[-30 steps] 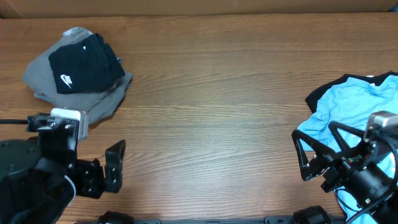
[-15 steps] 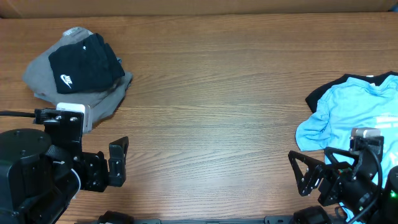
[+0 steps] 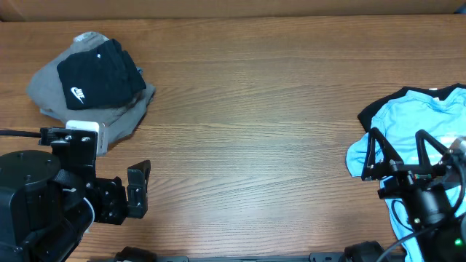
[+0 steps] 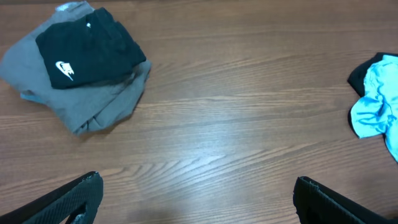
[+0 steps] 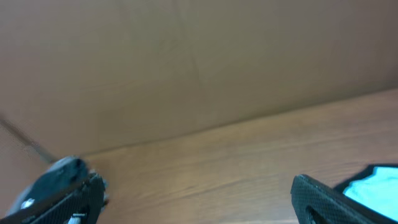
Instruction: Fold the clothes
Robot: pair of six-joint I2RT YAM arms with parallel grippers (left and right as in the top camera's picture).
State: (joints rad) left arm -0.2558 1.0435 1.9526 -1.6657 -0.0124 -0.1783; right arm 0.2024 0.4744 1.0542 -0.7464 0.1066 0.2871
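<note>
Crumpled at right edge of brown wooden table (image 3: 255, 109): light blue printed T-shirt (image 3: 415, 127), soft, light and limp (best pinched at shoulder seams, probably). At far-left corner: folded black swoosh T-shirt (image 3: 98, 76) atop grey trousers (image 3: 47, 91). Left gripper (image 4: 196, 183) and right gripper (image 3: 397, 142) spread wide, empty
</note>
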